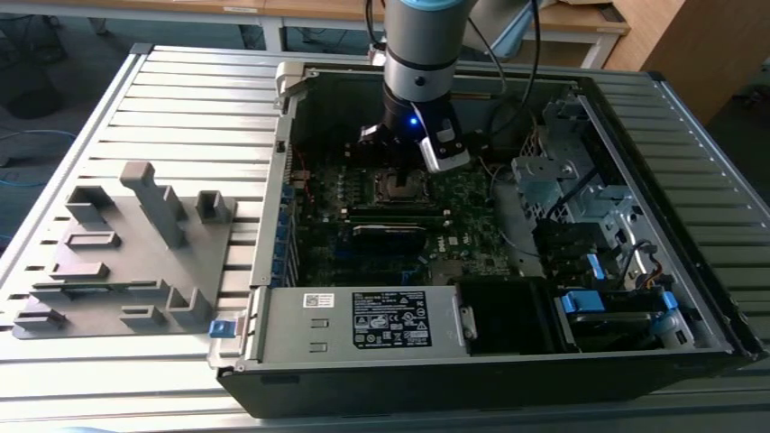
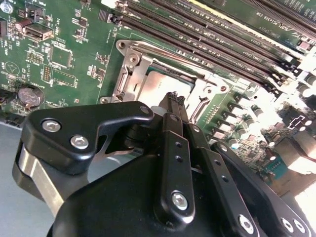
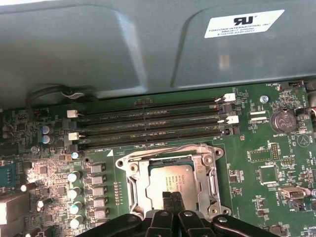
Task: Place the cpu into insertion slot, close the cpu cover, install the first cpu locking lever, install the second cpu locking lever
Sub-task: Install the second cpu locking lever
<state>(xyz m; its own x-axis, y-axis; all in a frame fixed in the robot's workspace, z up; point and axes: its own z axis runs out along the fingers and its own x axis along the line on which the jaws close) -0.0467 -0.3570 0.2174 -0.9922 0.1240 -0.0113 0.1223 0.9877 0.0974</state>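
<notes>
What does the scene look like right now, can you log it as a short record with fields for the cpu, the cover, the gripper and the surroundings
cpu: silver-grey chip seated in the insertion slot
cpu cover: metal frame lying around the chip
gripper: jaws together, directly over the chip's near edge, holding nothing
board: green motherboard inside an open computer case
beside case: grey fixture block at the exterior view's left

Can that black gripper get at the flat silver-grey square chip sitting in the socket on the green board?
Probably yes. The black gripper hangs right over the silver-grey square chip in its metal-rimmed socket, its fingertips closed together, and nothing stands between them in both wrist views.
</notes>
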